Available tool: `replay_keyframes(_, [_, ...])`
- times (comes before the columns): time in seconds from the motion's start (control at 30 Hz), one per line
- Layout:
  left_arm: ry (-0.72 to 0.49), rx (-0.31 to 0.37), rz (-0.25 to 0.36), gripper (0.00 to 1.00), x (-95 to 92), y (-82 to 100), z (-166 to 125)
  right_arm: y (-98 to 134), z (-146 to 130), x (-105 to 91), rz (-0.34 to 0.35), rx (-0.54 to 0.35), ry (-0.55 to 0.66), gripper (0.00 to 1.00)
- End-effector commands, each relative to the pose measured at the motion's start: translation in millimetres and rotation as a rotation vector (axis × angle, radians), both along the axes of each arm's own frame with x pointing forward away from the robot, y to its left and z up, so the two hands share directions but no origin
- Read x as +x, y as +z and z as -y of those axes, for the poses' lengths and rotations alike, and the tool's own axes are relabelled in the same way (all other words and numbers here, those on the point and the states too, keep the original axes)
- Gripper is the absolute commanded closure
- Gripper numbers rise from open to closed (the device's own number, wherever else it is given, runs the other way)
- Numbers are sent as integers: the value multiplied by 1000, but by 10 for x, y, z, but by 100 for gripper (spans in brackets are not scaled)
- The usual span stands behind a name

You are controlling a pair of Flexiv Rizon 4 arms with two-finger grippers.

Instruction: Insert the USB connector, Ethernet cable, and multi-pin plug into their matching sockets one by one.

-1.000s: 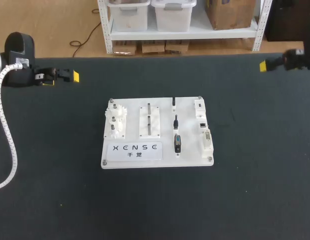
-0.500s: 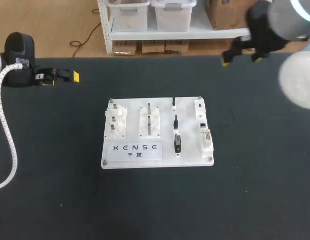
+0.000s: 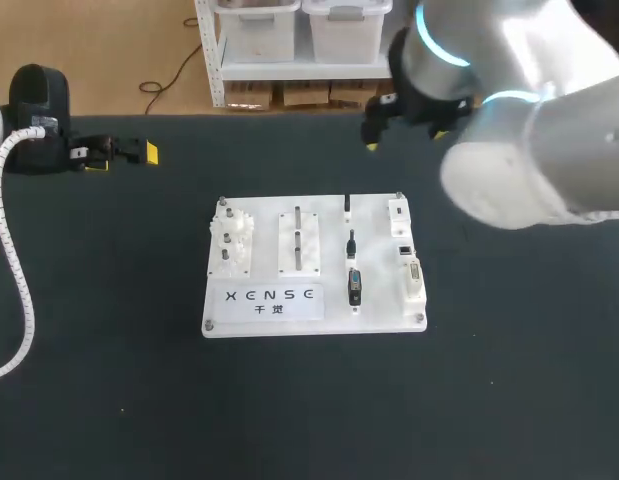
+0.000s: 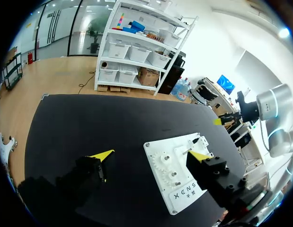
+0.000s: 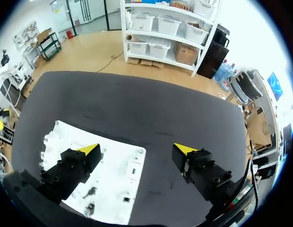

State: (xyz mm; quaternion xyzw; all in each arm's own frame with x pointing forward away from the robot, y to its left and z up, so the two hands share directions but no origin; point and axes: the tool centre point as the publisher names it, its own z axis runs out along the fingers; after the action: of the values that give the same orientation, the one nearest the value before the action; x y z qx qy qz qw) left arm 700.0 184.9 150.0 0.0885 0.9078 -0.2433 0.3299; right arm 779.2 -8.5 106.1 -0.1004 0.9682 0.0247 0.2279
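Multi-pin plug (image 3: 355, 287) sits on the white board (image 3: 379, 322), which lies beneath the right gripper (image 5: 137, 150). Its fingers are spread wide and hold nothing. Left gripper (image 4: 151, 154): equally spread, empty, board ahead.

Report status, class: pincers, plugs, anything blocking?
Left pincer open, parked far left; right pincer open, high near board, far side. Three plugs lie beside sockets, uninserted. Nothing blocking.
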Motion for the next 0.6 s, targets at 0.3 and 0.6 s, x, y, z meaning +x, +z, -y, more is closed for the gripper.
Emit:
replay_keyframes(0.3, [0,0,0,0,0,0,0,-365,-476,118,-135,43,-29,0])
replay_keyframes(0.6, [0,0,0,0,0,0,0,-535,-608,19,-185,63,-44,0])
